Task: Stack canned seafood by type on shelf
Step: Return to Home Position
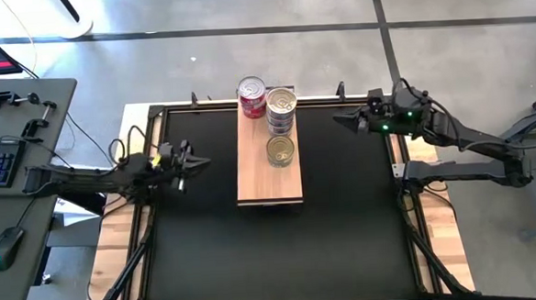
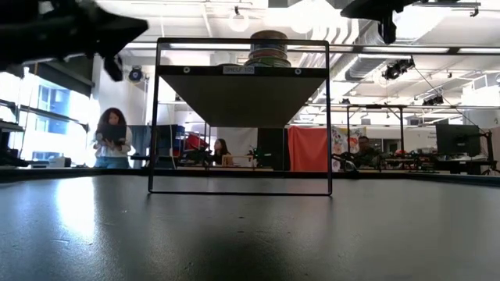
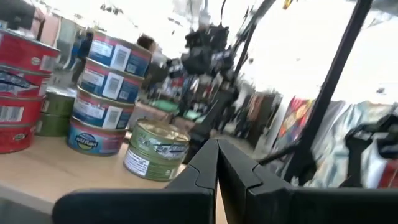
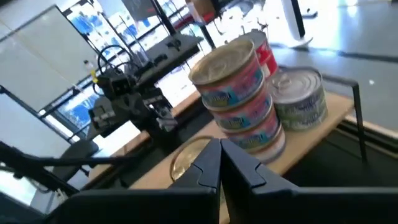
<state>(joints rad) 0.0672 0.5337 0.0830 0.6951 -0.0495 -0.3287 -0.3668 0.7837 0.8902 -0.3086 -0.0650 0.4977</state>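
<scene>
Left gripper [image 1: 202, 161] and right gripper [image 1: 338, 119], both closed and empty, flank the shelf [image 1: 270, 185]. On its far half stand stacked red tins [image 1: 251, 96], blue-labelled tins [image 1: 281, 108] and a gold-lidded green tin [image 1: 281, 151]; black mat [image 1: 273, 251] lies open all round

Overhead looks straight down; both wrist views share the shelf [image 1: 270, 183].

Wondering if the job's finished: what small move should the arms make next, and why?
Probably a retreat to the rest pose. The red cans, blue cans and green cans stand sorted by colour on the shelf, and the left hand and right hand are shut, empty, clear of the shelf.
</scene>
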